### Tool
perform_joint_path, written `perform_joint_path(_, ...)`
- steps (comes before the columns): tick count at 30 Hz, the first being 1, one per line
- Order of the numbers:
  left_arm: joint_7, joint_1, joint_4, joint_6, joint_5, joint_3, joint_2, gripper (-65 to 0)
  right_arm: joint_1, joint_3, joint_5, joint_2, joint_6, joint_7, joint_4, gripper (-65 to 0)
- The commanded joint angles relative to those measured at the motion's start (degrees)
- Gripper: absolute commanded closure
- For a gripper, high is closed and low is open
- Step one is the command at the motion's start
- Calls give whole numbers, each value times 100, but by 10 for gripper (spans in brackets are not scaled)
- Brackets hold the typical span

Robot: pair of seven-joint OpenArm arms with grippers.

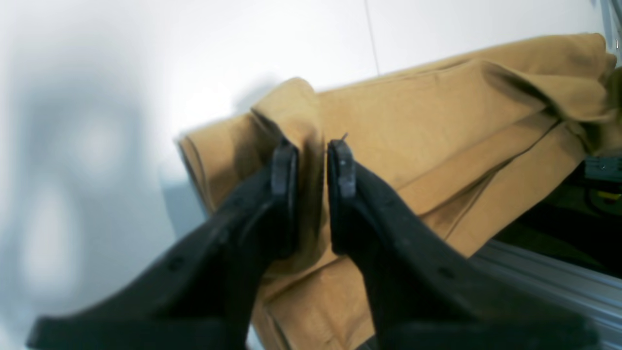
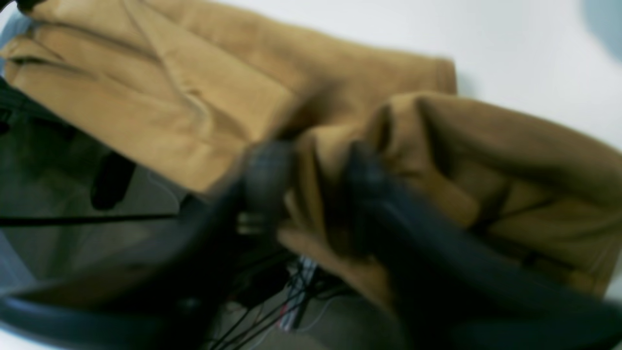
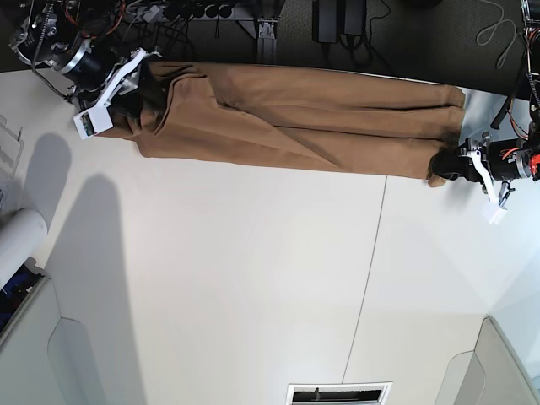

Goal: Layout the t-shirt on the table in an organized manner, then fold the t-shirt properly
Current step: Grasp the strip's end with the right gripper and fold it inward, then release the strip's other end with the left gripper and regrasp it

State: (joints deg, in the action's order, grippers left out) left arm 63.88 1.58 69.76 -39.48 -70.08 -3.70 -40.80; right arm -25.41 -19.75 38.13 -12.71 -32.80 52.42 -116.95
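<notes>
Bright, soft shadows (wrist views blurred)

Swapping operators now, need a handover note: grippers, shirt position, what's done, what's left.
Left gripper: jaws slightly apart, a ridge of the t-shirt between the pads; grip looks loose, cannot call it open or shut.
Right gripper: wrist view is blurred; cloth bunched between the fingers, state unclear.
T-shirt: stretched as a long narrow band along the far edge of the table, one arm at each end, part of it seemingly over the far edge.
Done: shirt pulled out lengthwise, layers doubled over.
Left: lay it flat and tidy on the table, then make the folds.
</notes>
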Motion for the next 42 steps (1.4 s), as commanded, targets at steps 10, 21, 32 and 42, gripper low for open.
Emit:
perform_joint_path(10,-42,76,81,-52,-131,-48,-144,-259,-2,-87,328,260,22,-142,-479,-390)
perform_joint_path(21,-105,79,81,-52,-258,-48,-144,-260,0,-87,-719,748,20,-636,-59,0)
perform_joint_path(32,-111,-127,70,-52,-151,-48,7,-260,258,-85,-772,592,20,-1064,1563,0)
perform_joint_path(42,-1305,-4,48,-52,1648,-48,501,-260,1622,-85,-918,590,20,-1064,2734,0)
